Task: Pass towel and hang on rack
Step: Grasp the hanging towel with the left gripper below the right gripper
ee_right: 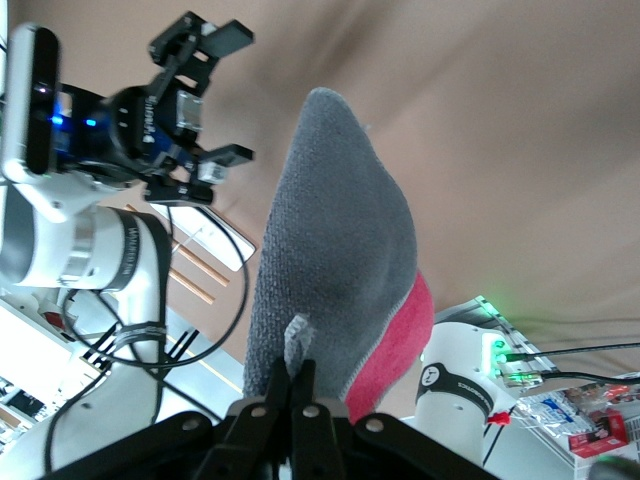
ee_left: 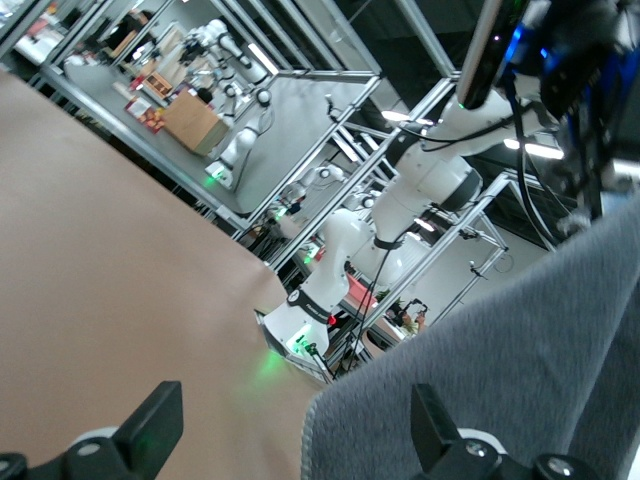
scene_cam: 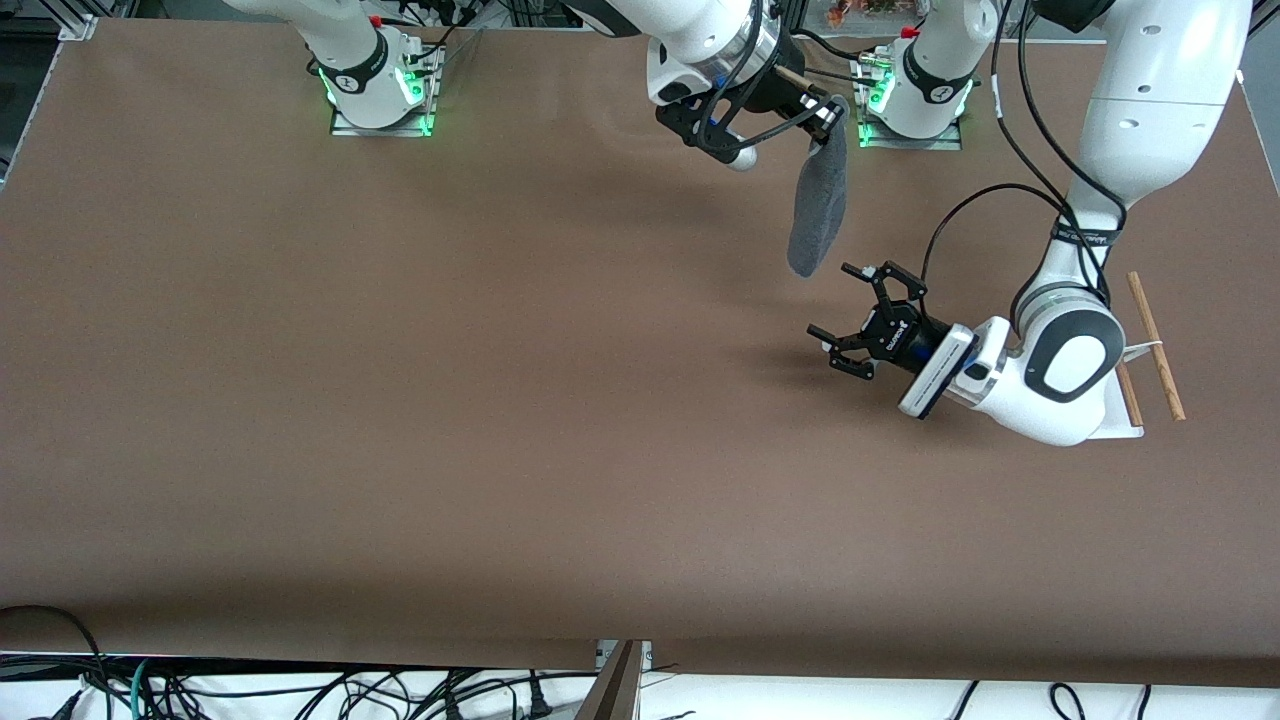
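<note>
- The right gripper (scene_cam: 825,115) is up in the air over the table (scene_cam: 400,400), near the left arm's base, and its jaws are clamped on the top edge of the towel (scene_cam: 820,205).
- The towel hangs straight down from those jaws, clear of the table; the grey face shows in the front view, and the right wrist view shows a red-pink strip along one edge (ee_right: 395,345).
- The left gripper (scene_cam: 868,320) hovers just below the towel's lower end, turned sideways, jaws wide open and holding nothing.
- In the left wrist view the grey cloth (ee_left: 500,380) hangs close in front of the open fingers (ee_left: 435,420).
- The rack (scene_cam: 1155,345) stands at the left arm's end of the table, partly hidden by the left arm; its two brown rods and a bit of white base show.
</note>
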### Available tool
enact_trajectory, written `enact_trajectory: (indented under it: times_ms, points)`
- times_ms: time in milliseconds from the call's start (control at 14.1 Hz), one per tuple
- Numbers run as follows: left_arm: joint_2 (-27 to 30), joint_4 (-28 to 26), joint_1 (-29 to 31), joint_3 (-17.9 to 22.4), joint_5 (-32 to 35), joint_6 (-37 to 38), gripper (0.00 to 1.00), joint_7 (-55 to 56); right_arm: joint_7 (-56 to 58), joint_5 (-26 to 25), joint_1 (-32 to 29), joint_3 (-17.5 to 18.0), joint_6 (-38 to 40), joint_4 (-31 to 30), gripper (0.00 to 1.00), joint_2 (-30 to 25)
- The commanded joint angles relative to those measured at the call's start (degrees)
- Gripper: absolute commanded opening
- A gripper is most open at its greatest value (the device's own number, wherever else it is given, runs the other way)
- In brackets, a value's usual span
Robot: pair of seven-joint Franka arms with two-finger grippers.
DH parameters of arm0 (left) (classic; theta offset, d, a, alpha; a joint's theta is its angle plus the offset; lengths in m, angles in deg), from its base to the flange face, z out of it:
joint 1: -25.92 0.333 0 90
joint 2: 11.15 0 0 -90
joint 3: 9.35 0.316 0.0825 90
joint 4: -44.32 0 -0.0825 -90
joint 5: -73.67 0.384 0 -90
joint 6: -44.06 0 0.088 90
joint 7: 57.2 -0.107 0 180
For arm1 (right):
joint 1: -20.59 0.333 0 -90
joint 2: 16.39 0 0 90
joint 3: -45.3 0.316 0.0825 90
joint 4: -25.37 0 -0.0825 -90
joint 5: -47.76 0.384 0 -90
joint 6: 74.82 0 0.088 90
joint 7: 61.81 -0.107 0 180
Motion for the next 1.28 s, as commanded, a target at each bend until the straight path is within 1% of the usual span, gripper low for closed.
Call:
enact_trajectory:
  times_ms: [0,71,285,427,711,783,854,925,996,1067,1138,1209]
  points:
    - [0.2,-0.7,0.3,0.1,-2.0,2.7,1.0,-2.3,-2.2,0.6,0.2,-0.2,-1.7,2.4,0.0,1.3]
    - [-0.1,-0.9,0.1,0.1,-2.0,2.8,1.0,-2.4,-2.2,0.8,0.2,-0.3,-2.1,2.4,0.0,1.4]
    - [-3.6,-1.3,-0.8,0.0,-2.6,3.2,1.0,-2.9,-2.3,1.0,0.2,-0.3,-2.8,2.4,0.0,1.4]
    - [-4.1,-2.3,-1.2,-0.1,-2.7,3.3,1.0,-2.3,-2.4,1.0,0.2,-0.3,-2.8,2.4,0.0,1.4]
    - [-4.6,-4.1,-1.3,-1.8,-5.2,6.9,1.0,-0.3,-3.2,1.0,0.2,-0.3,-3.6,2.4,0.0,1.4]
    - [-4.7,-4.2,-1.2,-2.0,-5.3,8.4,0.98,0.0,-3.3,1.0,0.2,-0.3,-3.6,2.4,0.0,1.4]
    - [-4.7,-5.0,-1.3,-2.1,-5.3,8.9,0.95,0.0,-3.3,1.0,0.1,-0.3,-3.6,2.4,0.0,1.4]
    - [-4.7,-6.1,-1.3,-2.9,-5.6,9.0,0.79,-0.1,-3.3,1.0,0.1,-0.3,-3.7,2.4,0.0,1.4]
    - [-4.6,-6.4,-1.2,-3.4,-6.1,9.0,0.71,0.0,-3.3,1.0,0.1,-0.3,-3.6,2.4,0.0,1.4]
    - [-4.6,-6.7,-1.4,-3.7,-6.8,9.0,0.7,0.5,-3.3,1.0,0.1,-0.3,-3.6,2.4,0.0,1.4]
    - [-4.6,-7.3,-1.4,-4.2,-7.7,8.9,0.57,0.9,-3.3,1.0,0.1,-0.3,-3.6,2.4,0.0,1.4]
    - [-4.4,-7.1,-1.1,-4.2,-8.0,8.9,0.34,1.4,-3.3,1.0,0.1,-0.3,-3.6,2.4,0.0,1.4]
